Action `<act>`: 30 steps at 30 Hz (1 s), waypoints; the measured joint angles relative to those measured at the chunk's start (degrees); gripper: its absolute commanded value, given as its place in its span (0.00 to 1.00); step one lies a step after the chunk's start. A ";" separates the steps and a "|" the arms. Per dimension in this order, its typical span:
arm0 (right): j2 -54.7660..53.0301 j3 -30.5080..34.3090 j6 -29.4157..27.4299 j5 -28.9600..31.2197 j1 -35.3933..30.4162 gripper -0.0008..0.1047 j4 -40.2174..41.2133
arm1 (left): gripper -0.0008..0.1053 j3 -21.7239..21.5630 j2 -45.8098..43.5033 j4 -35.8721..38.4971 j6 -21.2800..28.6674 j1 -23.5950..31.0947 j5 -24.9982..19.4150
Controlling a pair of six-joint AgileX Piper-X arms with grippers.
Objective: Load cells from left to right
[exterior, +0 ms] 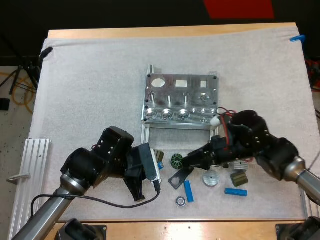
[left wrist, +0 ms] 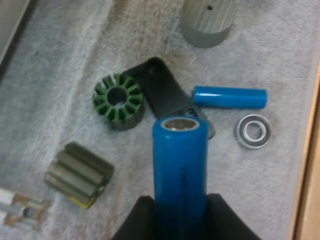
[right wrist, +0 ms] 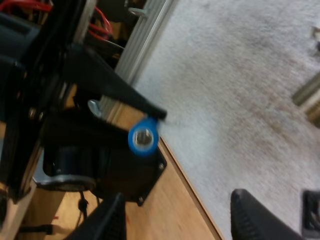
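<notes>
A blue cell [left wrist: 180, 175] is grasped by the left jaws, whose black fingers [left wrist: 140, 222] press on its lower body from both sides. Its metal-capped end points toward a black bracket [left wrist: 162, 90] lying on the white mat [exterior: 90, 90]. From the right wrist view the same cell shows end-on, in front of the left arm [exterior: 90, 167].

Just beside the bracket lie a green toothed ring [left wrist: 118, 100] on one side and a second blue cell [left wrist: 229, 97] on the other, with a small steel bearing [left wrist: 253, 131] near that cell. An olive ribbed block [left wrist: 79, 173] lies close to the left jaws, and a grey ribbed cylinder [left wrist: 206, 20] stands beyond the bracket. In the high view a third blue cell [exterior: 235, 191] lies farther right, beside another olive block [exterior: 239, 178].

The right jaws are released, their fingers [right wrist: 255, 217] standing apart and clear of anything, above the loose parts on the mat. In the high view they sit near the green ring.

The metal fixture [exterior: 182, 100] stands farther up the mat, apart from all the loose parts. A ribbed aluminium rail [exterior: 30, 170] lies at the mat's left edge.
</notes>
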 measured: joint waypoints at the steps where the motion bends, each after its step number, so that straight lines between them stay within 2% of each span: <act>1: 0.58 0.00 0.57 0.00 0.40 0.45 -0.97 | 0.01 0.00 0.00 0.10 0.04 0.00 0.16; 5: 4.20 -0.11 2.93 -0.14 3.67 0.45 -7.02 | 0.01 0.00 0.00 0.27 0.02 0.00 0.27; 8: 6.81 -1.72 3.88 -0.14 6.50 0.45 -8.22 | 0.01 0.00 0.00 0.27 0.02 0.00 0.27; 15: 13.20 -8.08 3.88 -0.14 9.13 0.45 -8.95 | 0.01 0.00 0.00 0.27 0.16 0.00 0.27; 24: 15.24 -8.86 4.31 -3.21 9.23 0.45 -6.30 | 0.01 0.00 0.00 0.27 0.39 0.00 0.27; 26: 15.24 -8.86 4.31 -3.49 9.23 0.42 -5.63 | 0.01 0.00 0.00 0.27 0.39 0.00 0.27; 30: 15.24 -8.86 4.31 -3.72 9.23 0.21 -5.17 | 0.01 0.00 0.00 0.27 0.39 0.00 0.27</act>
